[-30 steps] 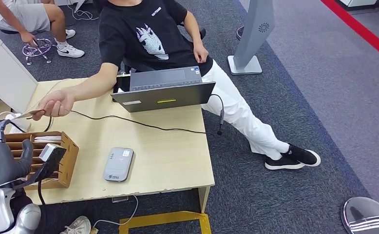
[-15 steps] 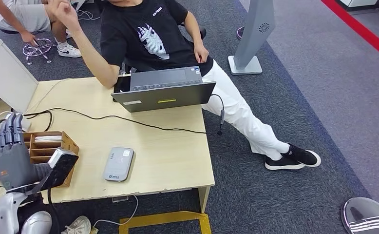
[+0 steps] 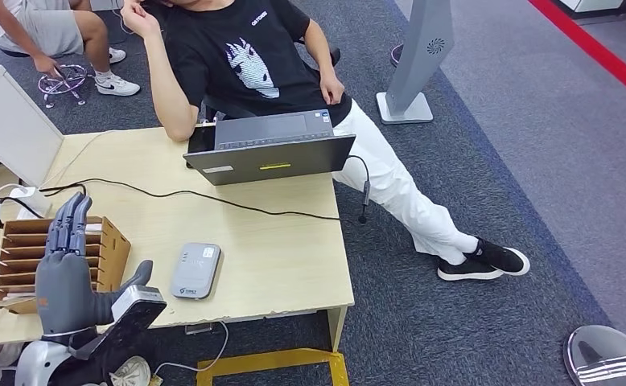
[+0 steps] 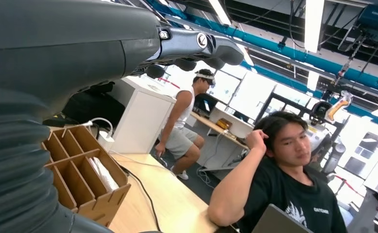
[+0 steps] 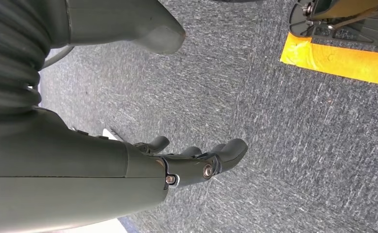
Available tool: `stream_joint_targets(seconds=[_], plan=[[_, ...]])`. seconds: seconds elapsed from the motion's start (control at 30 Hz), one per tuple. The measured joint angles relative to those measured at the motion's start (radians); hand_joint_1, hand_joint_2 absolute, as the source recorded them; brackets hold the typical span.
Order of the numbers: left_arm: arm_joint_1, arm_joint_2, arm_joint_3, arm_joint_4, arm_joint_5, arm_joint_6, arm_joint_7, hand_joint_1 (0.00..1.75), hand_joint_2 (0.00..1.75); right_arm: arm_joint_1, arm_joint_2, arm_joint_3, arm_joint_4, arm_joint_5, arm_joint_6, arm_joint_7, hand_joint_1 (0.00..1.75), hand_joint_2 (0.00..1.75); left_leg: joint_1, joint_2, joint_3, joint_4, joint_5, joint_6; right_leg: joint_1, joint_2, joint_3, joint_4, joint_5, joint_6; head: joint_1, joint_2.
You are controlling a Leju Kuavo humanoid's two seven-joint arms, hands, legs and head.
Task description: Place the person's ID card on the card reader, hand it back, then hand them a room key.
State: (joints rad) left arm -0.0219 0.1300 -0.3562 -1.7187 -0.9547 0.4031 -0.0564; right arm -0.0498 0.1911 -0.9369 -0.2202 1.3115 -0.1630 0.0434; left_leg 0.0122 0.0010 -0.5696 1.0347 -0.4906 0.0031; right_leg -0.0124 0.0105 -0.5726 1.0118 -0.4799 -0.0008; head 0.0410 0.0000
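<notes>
Broadly, the wooden table (image 3: 277, 265) takes up most of my forward view, with a person (image 3: 253, 56) in a black shirt and white trousers seated at its far side, one elbow on the table and that hand up at the head. An open grey laptop (image 3: 269, 149) sits in front of them, and a black cable (image 3: 213, 197) trails across the tabletop from it toward a white box (image 3: 12, 125) standing at the far left corner. A second person (image 3: 44, 28) sits on a low seat beyond the table.

Nearer to me, the wooden card rack (image 3: 28, 249) stands on the left part of the table, its slots open upward; I cannot tell which cards lie in them. My left hand (image 3: 68, 273) is raised over the rack's near edge, empty, fingers straight and together, thumb out to the side. Just to its right the small grey card reader (image 3: 195, 271) lies flat on the table with nothing on top of it.

My right hand (image 5: 192, 158) hangs over grey carpet, fingers loosely apart and holding nothing.
</notes>
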Motion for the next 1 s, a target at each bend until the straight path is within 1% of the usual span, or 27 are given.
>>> stream_joint_targets(seconds=[0.13, 0.23, 0.37, 0.57, 0.7, 0.77, 0.83, 0.9, 1.0], plan=[[0.034, 0.017, -0.021, -0.034, -0.007, -0.055, 0.018, 0.00, 1.75, 0.000, 0.000, -0.012, -0.001, -0.015, 0.003, 0.000, 0.00, 1.75, 0.000, 0.000, 0.000, 0.000, 0.000, 0.000, 0.000, 0.000, 0.000, 0.000, 0.000, 0.000, 0.000, 0.000], [0.100, 0.048, -0.033, -0.075, -0.065, -0.078, 0.075, 0.00, 1.75, 0.002, 0.000, -0.027, -0.002, -0.031, 0.006, -0.001, 0.00, 1.75, 0.000, 0.001, 0.000, 0.000, 0.000, 0.000, 0.000, 0.001, 0.000, 0.000, 0.000, 0.000, 0.000, 0.000], [0.206, 0.102, -0.037, -0.124, -0.163, -0.075, 0.203, 0.00, 1.75, 0.004, 0.000, -0.050, -0.006, -0.050, 0.008, -0.001, 0.00, 1.75, 0.000, 0.001, 0.000, -0.001, -0.001, 0.000, 0.000, 0.000, 0.000, 0.000, -0.002, 0.000, 0.000, 0.000], [0.354, 0.222, -0.036, -0.209, -0.267, -0.076, 0.409, 0.00, 1.75, 0.006, 0.000, -0.084, -0.012, -0.067, 0.016, -0.001, 0.00, 1.75, 0.001, 0.000, 0.000, -0.001, -0.001, -0.001, 0.000, 0.000, 0.000, 0.000, -0.002, 0.000, 0.000, 0.000], [0.427, 0.271, -0.035, -0.258, -0.339, -0.082, 0.526, 0.00, 1.75, 0.008, 0.000, -0.100, -0.016, -0.068, 0.014, 0.001, 0.00, 1.75, 0.001, 0.000, 0.000, -0.001, -0.001, -0.001, 0.000, 0.000, 0.000, 0.000, -0.002, 0.000, 0.000, 0.000], [0.459, 0.285, -0.027, -0.278, -0.386, -0.080, 0.589, 0.00, 1.75, 0.008, 0.001, -0.106, -0.017, -0.067, 0.011, 0.005, 0.00, 1.75, 0.001, 0.000, 0.000, -0.001, -0.001, -0.001, 0.000, 0.000, 0.000, 0.000, -0.002, 0.000, 0.000, 0.000], [0.484, 0.289, -0.007, -0.291, -0.428, -0.074, 0.624, 0.00, 1.75, 0.008, 0.002, -0.113, -0.017, -0.063, 0.007, 0.007, 0.00, 1.75, 0.000, 0.000, 0.000, -0.001, -0.001, -0.001, 0.000, -0.001, 0.001, 0.000, -0.002, 0.000, 0.000, 0.000], [0.502, 0.286, 0.023, -0.298, -0.465, -0.070, 0.635, 0.00, 1.75, 0.008, 0.002, -0.117, -0.017, -0.057, 0.003, 0.007, 0.00, 1.75, 0.000, 0.000, 0.000, -0.001, -0.001, -0.001, 0.000, -0.001, 0.001, 0.000, -0.002, 0.000, 0.000, 0.000], [0.525, 0.265, 0.090, -0.301, -0.546, -0.053, 0.647, 0.00, 1.75, 0.008, 0.004, -0.120, -0.017, -0.039, -0.002, 0.007, 0.00, 1.75, 0.001, 0.000, 0.000, -0.001, -0.001, -0.001, 0.000, -0.001, 0.001, 0.000, -0.002, 0.000, 0.000, 0.000]])
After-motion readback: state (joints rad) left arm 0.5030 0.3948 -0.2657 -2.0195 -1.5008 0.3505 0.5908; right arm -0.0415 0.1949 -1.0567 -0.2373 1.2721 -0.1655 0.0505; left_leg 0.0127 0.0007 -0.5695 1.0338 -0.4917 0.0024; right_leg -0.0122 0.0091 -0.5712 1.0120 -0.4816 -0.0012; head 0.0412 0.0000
